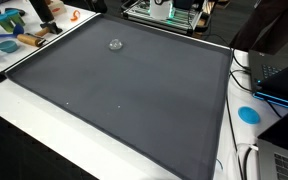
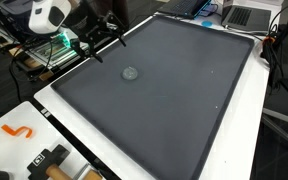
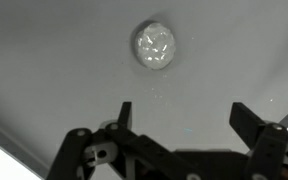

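Claw (image 3: 180, 110) was released, jaws wide and empty, hanging over the grey mat (image 1: 134, 110) near its edge. The small clear round piece (image 3: 155, 46) lay on the mat just ahead of the fingertips, not touching them. I read this as pre-grasp approach: a pick would need centring over the piece, then descent. No containers on the mat.

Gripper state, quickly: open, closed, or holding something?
Black two-fingered gripper: open, holding nothing; the small round clear object lies apart from it on the grey mat.
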`<action>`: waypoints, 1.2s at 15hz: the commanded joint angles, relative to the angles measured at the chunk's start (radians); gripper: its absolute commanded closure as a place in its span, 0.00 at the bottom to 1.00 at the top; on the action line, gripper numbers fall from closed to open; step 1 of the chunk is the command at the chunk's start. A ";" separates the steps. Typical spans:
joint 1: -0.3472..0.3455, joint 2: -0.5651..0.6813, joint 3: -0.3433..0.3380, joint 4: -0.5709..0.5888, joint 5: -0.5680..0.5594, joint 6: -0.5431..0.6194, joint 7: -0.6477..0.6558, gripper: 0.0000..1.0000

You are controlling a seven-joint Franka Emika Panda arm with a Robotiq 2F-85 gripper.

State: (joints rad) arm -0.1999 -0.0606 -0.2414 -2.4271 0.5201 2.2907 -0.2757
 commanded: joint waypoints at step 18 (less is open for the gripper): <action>0.063 -0.025 0.084 -0.055 -0.133 0.123 0.043 0.00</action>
State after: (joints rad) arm -0.1464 -0.0619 -0.1706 -2.4720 0.4588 2.4175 -0.2820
